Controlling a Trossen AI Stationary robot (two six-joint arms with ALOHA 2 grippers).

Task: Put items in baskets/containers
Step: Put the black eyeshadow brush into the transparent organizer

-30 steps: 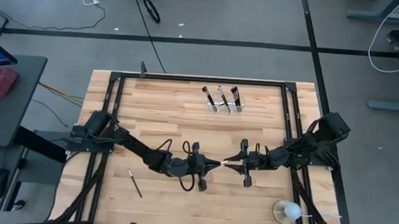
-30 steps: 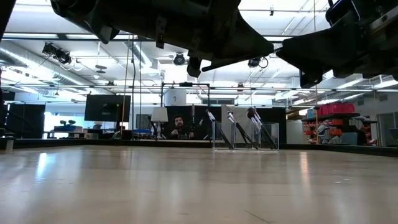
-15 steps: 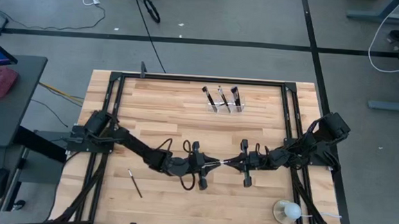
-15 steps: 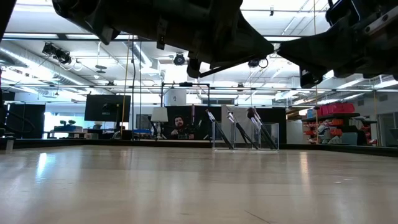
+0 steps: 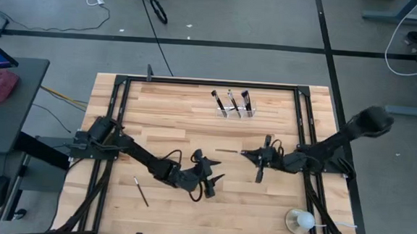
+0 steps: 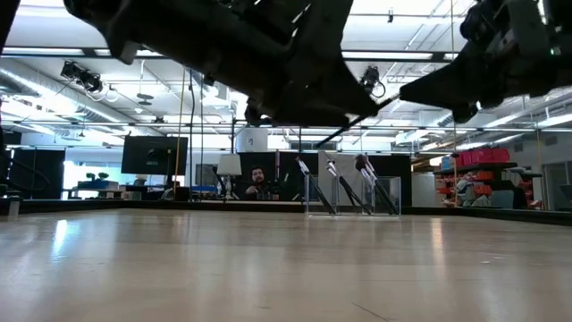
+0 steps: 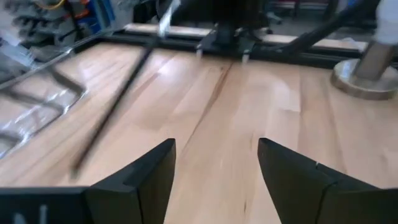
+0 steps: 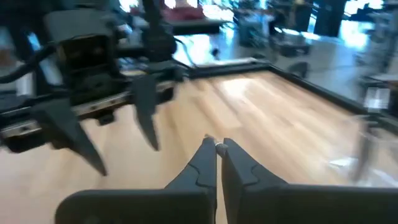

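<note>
Right pincer [image 5: 244, 154] pinching thin dark makeup brush [image 5: 229, 152] above mid light-wood worktop [image 5: 193, 123]; left pincer [image 5: 215, 180] spread, empty, nearby. Clear plastic organizer [image 5: 235, 112] at far edge holds three brushes.

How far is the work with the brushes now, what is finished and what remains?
Done: three brushes stand in the clear organizer. In hand: the right gripper, shut, holds a brush above the table's middle, while the left gripper is open and empty. Left: placing this brush and the brush on the table near the left arm.
</note>
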